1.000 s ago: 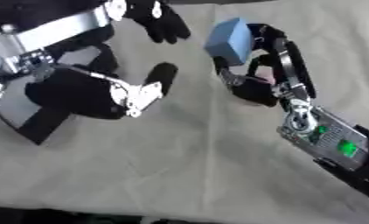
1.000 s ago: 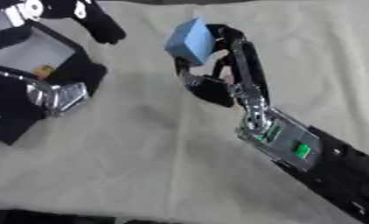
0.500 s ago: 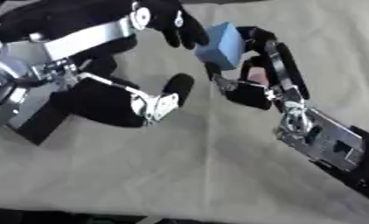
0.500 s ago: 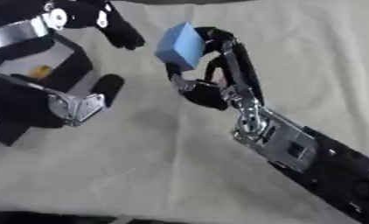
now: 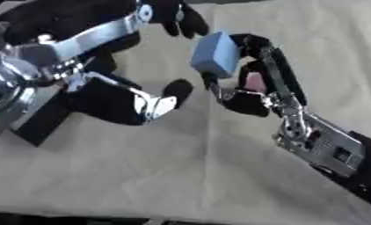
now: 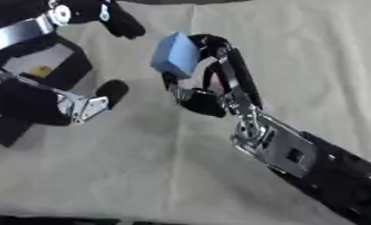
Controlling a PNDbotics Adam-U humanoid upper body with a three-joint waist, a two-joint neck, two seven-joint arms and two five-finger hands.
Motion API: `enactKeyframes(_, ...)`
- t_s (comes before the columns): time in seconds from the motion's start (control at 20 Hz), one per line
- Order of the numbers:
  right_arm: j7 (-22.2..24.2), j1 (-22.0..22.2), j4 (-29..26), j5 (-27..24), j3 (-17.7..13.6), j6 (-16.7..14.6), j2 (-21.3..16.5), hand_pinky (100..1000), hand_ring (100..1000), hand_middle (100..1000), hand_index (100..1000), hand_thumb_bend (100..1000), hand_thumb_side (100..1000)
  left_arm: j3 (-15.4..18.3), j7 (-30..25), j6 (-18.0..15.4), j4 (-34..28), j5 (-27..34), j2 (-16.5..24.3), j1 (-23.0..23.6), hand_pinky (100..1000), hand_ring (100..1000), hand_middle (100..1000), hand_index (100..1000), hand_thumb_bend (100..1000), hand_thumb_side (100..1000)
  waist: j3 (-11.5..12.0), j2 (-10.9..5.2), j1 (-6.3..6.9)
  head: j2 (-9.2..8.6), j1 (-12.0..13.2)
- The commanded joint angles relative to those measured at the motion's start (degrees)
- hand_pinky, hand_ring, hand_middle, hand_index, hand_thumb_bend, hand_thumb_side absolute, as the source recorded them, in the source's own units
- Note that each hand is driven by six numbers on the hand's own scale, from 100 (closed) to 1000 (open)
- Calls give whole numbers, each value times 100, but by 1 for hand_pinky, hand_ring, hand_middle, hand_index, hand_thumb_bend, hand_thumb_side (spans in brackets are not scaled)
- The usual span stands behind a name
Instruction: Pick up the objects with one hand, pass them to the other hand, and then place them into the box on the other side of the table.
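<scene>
We see the right hand [image 5: 246,88] gripping a light blue block [image 5: 216,53] above the cloth-covered tabletop [image 5: 181,176]. The left hand [image 5: 135,66] hangs just beside it, fingers spread open around nothing.

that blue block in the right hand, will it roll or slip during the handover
The blue block has flat faces and corners, so it probably won't roll. The right hand pinches it at fingertips only, so it might twist. It looks matte, likely not slippery.

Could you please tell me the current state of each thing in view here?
blue block: held above the table, in the right hand.
right hand: fingers curled round the block.
left hand: open, beside the block, not touching it.
black box: open, a small yellow thing inside.
</scene>
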Motion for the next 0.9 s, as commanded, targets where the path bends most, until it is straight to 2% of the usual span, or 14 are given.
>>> enactKeyframes(0.05, 52, -42, -55, 95, -13, -25, -27, 230, 579, 553, 440, 235, 100, 27, 26, -4, -61, -139, 17, -53, 871, 771, 725, 833, 327, 322, -11, -60, 44, -35, 20)
enactKeyframes(0.25, 125, -40, -55, 235, 13, -52, -16, 229, 580, 552, 442, 238, 100, -7, -68, -27, -34, -206, -23, -21, 876, 772, 722, 818, 352, 418, -32, -50, 39, -28, 31)
enactKeyframes(0.5, 216, -59, -55, 454, 36, -87, 5, 230, 580, 552, 443, 239, 100, -52, -141, -10, 81, -294, -115, -2, 879, 771, 720, 815, 351, 466, -60, -33, 40, -15, -1)
enactKeyframes(0.9, 361, -77, -55, 721, 88, -209, 27, 231, 583, 551, 445, 243, 100, -84, 23, 3, 319, -403, -235, 53, 880, 772, 725, 833, 324, 438, -92, -9, 42, -17, -24)
